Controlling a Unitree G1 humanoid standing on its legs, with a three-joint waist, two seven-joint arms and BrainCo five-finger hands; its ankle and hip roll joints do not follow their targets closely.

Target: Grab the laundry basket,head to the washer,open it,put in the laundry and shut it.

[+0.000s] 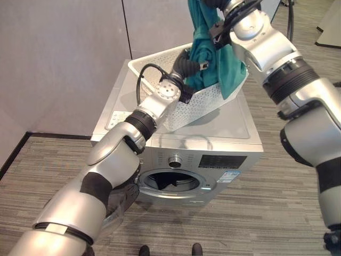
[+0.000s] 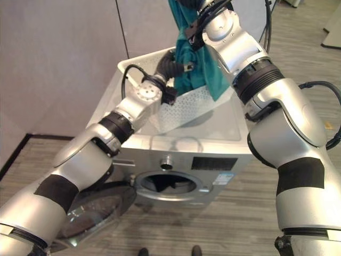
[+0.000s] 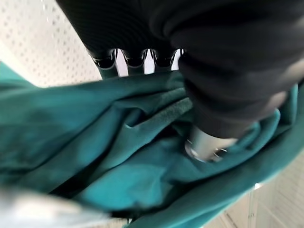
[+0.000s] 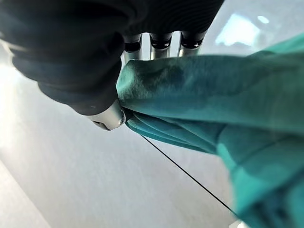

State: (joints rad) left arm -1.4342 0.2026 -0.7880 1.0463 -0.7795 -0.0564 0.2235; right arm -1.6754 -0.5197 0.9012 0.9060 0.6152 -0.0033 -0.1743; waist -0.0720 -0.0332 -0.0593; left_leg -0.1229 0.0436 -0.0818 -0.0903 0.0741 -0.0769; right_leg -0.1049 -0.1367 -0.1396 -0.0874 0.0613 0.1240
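Hanging teal cloth [image 1: 205, 48], creased, right hand [image 4: 90, 71] pinching

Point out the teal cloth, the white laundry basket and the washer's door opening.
teal cloth [image 1: 230, 66], left eye view, hanging fold.
laundry basket [image 1: 200, 104], left eye view, perforated front wall.
washer door opening [image 1: 173, 182], left eye view, dark drum mouth.

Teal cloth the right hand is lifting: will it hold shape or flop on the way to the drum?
Likely floppy: the teal cloth hangs in folds from the right hand. Probably light. It may drag on the basket, where the left hand also grips it.
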